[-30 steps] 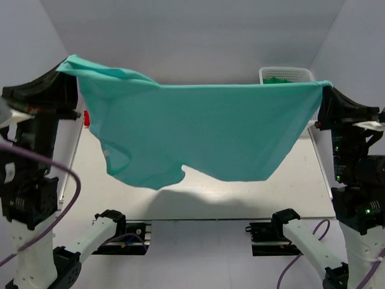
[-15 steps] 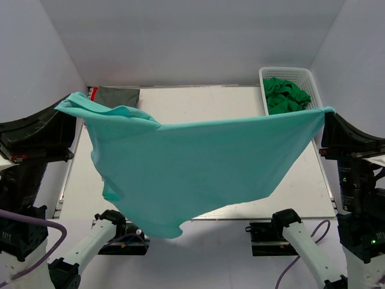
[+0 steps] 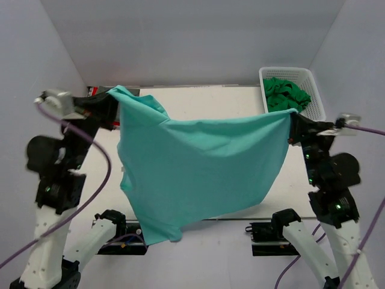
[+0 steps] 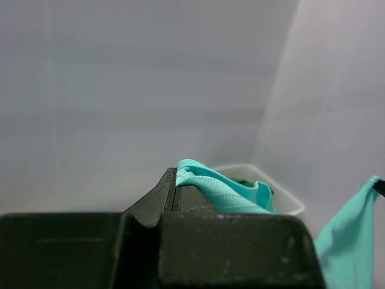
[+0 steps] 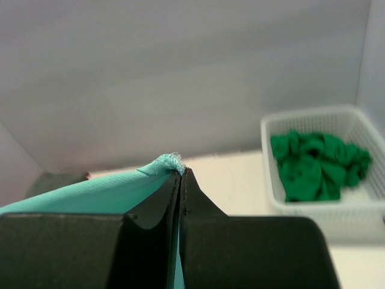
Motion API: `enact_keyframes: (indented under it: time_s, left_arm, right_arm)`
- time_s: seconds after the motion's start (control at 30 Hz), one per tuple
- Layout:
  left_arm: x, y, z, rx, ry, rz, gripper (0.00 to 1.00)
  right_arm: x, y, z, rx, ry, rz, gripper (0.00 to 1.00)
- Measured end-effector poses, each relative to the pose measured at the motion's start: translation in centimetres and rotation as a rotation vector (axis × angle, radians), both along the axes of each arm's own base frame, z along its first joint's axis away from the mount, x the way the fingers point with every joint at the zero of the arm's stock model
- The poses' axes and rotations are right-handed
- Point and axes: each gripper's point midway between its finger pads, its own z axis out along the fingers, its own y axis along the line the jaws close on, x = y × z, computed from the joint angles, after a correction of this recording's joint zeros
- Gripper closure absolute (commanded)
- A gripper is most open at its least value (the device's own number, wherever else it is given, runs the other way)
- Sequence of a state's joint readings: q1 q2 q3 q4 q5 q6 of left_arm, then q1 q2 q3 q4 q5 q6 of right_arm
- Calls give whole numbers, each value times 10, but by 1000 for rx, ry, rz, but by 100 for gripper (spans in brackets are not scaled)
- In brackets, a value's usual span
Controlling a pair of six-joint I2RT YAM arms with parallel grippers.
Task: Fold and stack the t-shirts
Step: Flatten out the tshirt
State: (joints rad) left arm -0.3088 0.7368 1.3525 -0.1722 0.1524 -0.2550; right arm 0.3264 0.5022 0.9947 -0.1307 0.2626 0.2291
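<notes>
A large light teal t-shirt (image 3: 198, 168) hangs spread in the air between both arms, its lower edge drooping past the table's near edge. My left gripper (image 3: 113, 102) is shut on its upper left corner (image 4: 198, 174). My right gripper (image 3: 293, 122) is shut on its upper right corner (image 5: 168, 162). A bright green t-shirt (image 3: 286, 94) lies crumpled in the white basket (image 3: 317, 105), also in the right wrist view (image 5: 316, 165). A dark grey t-shirt (image 3: 102, 90) and a sliver of a red one (image 3: 91, 91) lie at the table's far left, mostly hidden behind my left arm.
The white lattice basket stands at the table's far right corner. The white table (image 3: 210, 102) shows behind the hanging shirt. Grey walls enclose the back and both sides. The arm bases and purple cables sit along the near edge.
Both grippers have swung down and inward with the teal shirt. The shirt now hangs narrower and lower, and more of the far table and the basket shows.
</notes>
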Motion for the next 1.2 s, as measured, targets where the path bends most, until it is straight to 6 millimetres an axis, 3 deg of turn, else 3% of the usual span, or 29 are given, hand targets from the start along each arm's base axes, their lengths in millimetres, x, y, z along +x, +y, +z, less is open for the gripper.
enact_keyframes:
  time_s: [0.17, 0.23, 0.3, 0.43, 0.8, 1.2]
  left_arm:
    - [78, -10, -83, 17, 224, 77, 100]
    - [110, -12, -125, 25, 328, 119, 100]
    - [130, -12, -159, 36, 413, 156, 100]
    - [167, -11, -204, 56, 530, 226, 100]
    - [233, -7, -260, 82, 624, 359, 100]
    - [322, -8, -304, 113, 673, 490, 100]
  right_arm:
    - [43, 3, -74, -17, 201, -63, 100]
    - [56, 4, -97, -28, 264, -82, 100]
    - [67, 5, -118, -44, 323, -100, 100]
    - [90, 8, -149, -79, 415, -130, 100]
    - [148, 13, -202, -167, 557, -201, 100]
    - [252, 25, -225, -247, 636, -250, 100]
